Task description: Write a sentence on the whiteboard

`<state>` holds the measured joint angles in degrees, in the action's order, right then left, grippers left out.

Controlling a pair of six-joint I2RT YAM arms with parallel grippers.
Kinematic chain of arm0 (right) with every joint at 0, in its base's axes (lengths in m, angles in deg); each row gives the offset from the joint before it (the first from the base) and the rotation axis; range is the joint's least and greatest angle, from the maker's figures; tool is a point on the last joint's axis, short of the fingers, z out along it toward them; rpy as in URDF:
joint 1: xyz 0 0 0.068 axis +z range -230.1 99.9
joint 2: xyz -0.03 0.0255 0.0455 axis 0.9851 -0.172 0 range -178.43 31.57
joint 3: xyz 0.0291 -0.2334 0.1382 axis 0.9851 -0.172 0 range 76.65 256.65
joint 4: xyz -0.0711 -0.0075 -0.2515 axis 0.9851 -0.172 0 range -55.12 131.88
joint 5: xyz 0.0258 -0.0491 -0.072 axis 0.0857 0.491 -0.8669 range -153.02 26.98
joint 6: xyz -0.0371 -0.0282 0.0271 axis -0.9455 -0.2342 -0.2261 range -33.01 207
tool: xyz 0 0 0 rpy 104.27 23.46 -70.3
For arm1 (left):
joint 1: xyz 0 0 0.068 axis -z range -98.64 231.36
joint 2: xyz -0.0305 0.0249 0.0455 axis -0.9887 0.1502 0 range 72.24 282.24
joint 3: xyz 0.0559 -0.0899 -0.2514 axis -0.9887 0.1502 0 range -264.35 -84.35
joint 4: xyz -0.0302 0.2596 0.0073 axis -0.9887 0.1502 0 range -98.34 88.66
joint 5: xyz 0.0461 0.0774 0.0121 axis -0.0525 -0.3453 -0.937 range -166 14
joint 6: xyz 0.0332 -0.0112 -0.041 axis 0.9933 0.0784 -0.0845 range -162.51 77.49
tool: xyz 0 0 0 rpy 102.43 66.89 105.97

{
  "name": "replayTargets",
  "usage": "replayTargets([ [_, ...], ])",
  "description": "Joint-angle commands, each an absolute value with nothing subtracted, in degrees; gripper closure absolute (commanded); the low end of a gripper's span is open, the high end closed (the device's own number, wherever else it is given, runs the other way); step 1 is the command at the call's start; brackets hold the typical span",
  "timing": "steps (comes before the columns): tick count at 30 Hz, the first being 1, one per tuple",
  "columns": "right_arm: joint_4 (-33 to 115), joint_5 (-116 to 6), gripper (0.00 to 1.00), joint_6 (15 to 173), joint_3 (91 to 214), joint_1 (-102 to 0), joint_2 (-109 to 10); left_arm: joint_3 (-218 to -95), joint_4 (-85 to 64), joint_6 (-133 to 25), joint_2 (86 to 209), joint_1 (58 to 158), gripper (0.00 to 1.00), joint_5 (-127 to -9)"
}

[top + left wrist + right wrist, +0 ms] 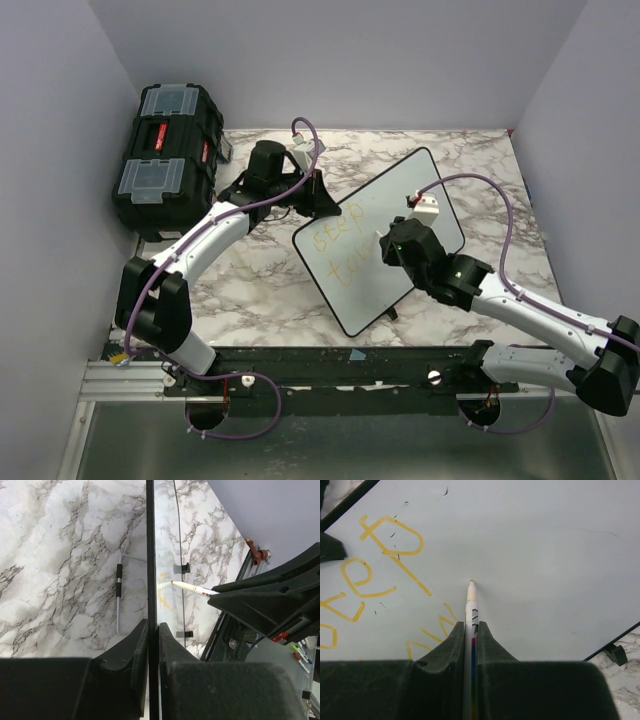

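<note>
The right fingers [451, 647] are closed tight on a white marker [471, 611] with a coloured stripe down its barrel. The barrel runs out between them, and its tip rests on the whiteboard [545, 555] at a bare patch. Just left of the tip is the sentence [385, 545], in yellow-orange strokes: the top line reads something like "step", and a second line below it begins "tow". The left fingers [131, 652] are pinched shut on the board's thin black rim [149, 555], one finger on each face, at the edge that faces the back left corner of the counter [250, 285]. The board sits right of centre on the marble counter, turned diagonally. One rounded corner points toward the back right corner and the opposite one toward the middle of the front edge. The gripped edge is raised off the counter. A small black foot [616, 654] shows under the board's edge nearest the right arm. A thin grey rod with a black sleeve [118, 587] lies on the marble just beside the gripped rim. A black toolbox [165, 155] with red latches stands well apart at the back left corner.
</note>
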<state>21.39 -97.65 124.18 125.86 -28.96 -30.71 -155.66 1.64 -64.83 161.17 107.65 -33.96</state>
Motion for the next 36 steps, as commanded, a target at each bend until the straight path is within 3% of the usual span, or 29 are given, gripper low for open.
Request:
replayTargets([
  [1,23.66,-94.99,0.99,122.78,125.06,-29.92,-31.95,-157.03,-2.4,-63.42,159.38,107.82,1.0,-32.71],
  [17,23.83,-85.25,0.99,121.56,122.7,-30.08,-31.63,-157.21,-3.59,-63.68,160.3,107.82,1.0,-32.36],
  [36,18.49,-83.89,0.99,126.7,117.61,-29.99,-28.3,-156.08,-3.85,-64.04,159.06,107.82,1.0,-32.45],
])
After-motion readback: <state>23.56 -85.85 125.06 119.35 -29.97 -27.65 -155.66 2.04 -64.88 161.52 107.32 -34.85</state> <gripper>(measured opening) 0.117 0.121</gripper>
